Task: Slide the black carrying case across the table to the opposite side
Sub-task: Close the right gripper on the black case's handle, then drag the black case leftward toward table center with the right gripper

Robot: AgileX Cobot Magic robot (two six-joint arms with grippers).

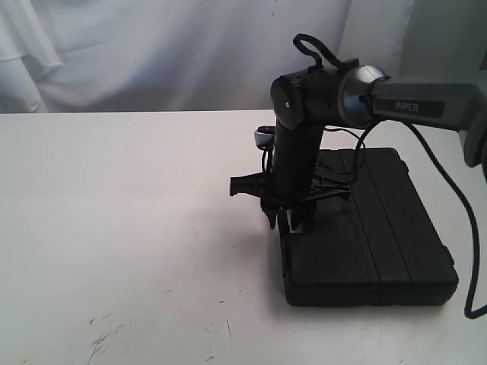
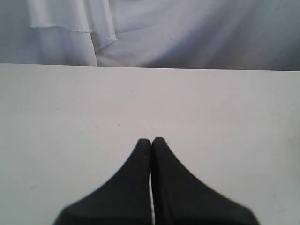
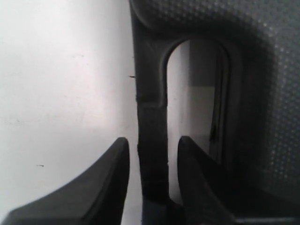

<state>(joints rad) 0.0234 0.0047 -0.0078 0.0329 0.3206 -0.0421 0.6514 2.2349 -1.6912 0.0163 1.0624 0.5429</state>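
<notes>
The black carrying case (image 1: 380,236) lies flat on the right half of the white table (image 1: 114,228). My right gripper (image 1: 283,220) points down at the case's left edge. In the right wrist view that gripper (image 3: 153,140) is open, one finger on each side of the case's handle bar (image 3: 152,108), with a small gap on both sides. The textured case body (image 3: 262,70) fills the area beyond the handle. My left gripper (image 2: 151,139) is shut on nothing above bare table (image 2: 140,98); it does not show in the exterior view.
A white curtain (image 1: 152,46) hangs behind the table's far edge. The right arm's cable (image 1: 449,198) loops over and past the case's right side. Faint dark scuff marks (image 1: 103,338) lie near the front edge. Bare tabletop spreads left of the case.
</notes>
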